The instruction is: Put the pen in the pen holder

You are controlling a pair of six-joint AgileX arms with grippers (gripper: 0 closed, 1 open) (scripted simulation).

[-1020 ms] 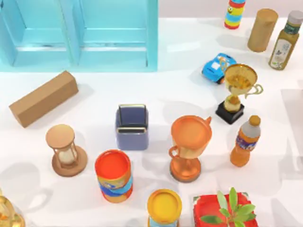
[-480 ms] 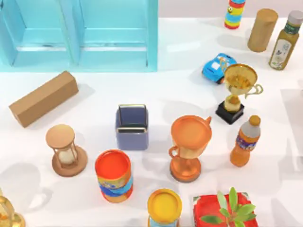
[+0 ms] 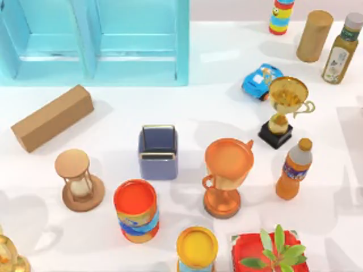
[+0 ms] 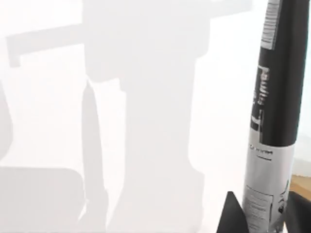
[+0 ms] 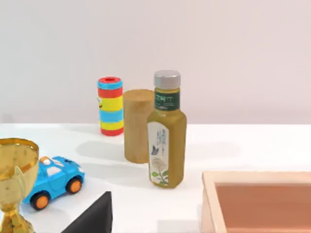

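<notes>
The pen holder [image 3: 158, 164] is a periwinkle box with a dark two-part inside, standing upright mid-table between the hourglass [image 3: 78, 180] and the orange trophy cup [image 3: 227, 175]. In the left wrist view a black and silver pen [image 4: 274, 97] stands between the dark fingers [image 4: 231, 216] of my left gripper [image 4: 265, 218], which is shut on its silver end, above bare white table. A dark part of my right gripper [image 5: 92, 218] shows at the edge of the right wrist view, which looks across the table's back right corner.
Around the holder stand an orange-topped can [image 3: 135, 209], a yellow-topped can [image 3: 196, 248], a cardboard block [image 3: 52, 118] and a teal cabinet [image 3: 93, 39]. To the right are a gold trophy [image 3: 286, 110], a toy car [image 3: 261, 80], bottles [image 3: 294, 169] and a potted plant [image 3: 266, 252].
The things on the table have not moved. Only the grey shadows at the table's front left have shifted slightly.
</notes>
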